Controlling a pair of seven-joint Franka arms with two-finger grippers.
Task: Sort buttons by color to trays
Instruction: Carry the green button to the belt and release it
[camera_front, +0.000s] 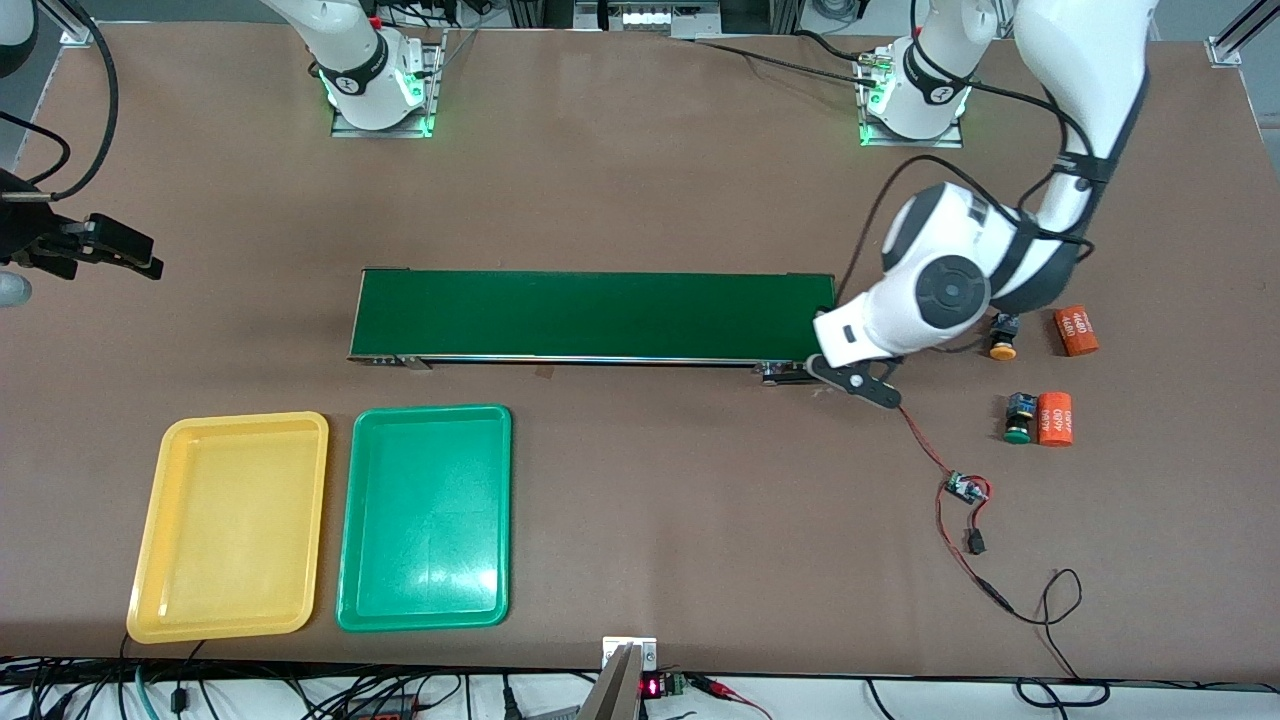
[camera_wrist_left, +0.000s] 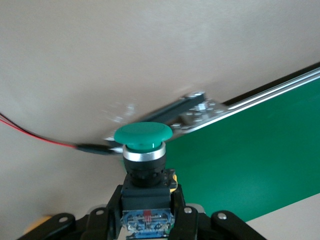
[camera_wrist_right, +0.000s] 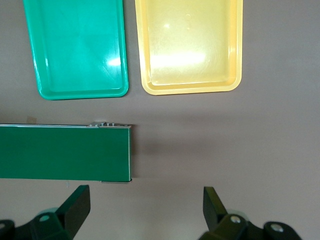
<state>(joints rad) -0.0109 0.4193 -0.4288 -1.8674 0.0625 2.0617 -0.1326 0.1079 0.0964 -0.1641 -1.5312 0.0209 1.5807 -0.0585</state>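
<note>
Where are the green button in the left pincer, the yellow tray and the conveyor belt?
green button (camera_wrist_left: 143, 135), left wrist view, on its round cap
yellow tray (camera_front: 232, 520), front view, on its bare floor
conveyor belt (camera_front: 590, 312), front view, mid belt surface

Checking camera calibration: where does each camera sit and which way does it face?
Front: high across the table, facing both arm bases; shows conveyor belt, yellow tray, green tray.
Left wrist: on the left arm, looking along the left gripper, shut on a green button over the belt's end.
Right wrist: looking down past the open right gripper, which waits.
Right wrist and front share both trays and the belt.
</note>
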